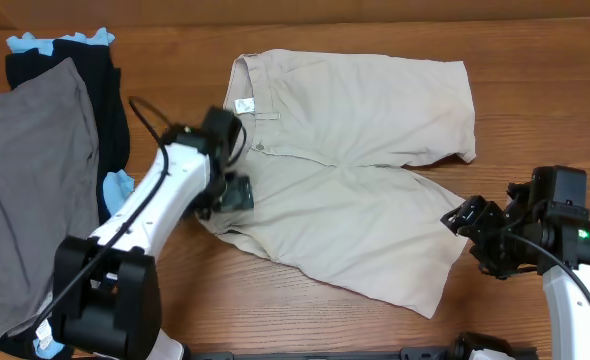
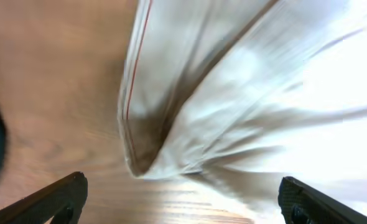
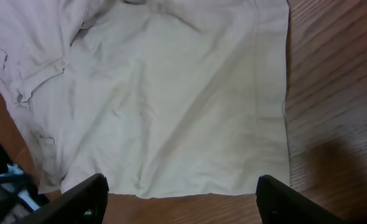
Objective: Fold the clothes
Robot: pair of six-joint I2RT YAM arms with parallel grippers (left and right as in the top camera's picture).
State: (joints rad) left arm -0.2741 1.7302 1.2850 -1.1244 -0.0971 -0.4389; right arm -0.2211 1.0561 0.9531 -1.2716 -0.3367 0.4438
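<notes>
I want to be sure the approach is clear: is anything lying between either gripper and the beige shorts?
Nothing visible does. The left gripper is at the waistband corner of the shorts, jaws open. The right gripper faces the near leg's hem across bare table. The grey garment lies off to the side.

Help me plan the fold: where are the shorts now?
Overhead, the beige shorts lie spread mid-table, waistband beside the left gripper, one leg hem near the right gripper; the grey garment lies further left.

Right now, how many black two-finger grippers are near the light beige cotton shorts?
2. The left gripper is at the shorts' waistband; the right gripper is beside the lower leg hem.
</notes>
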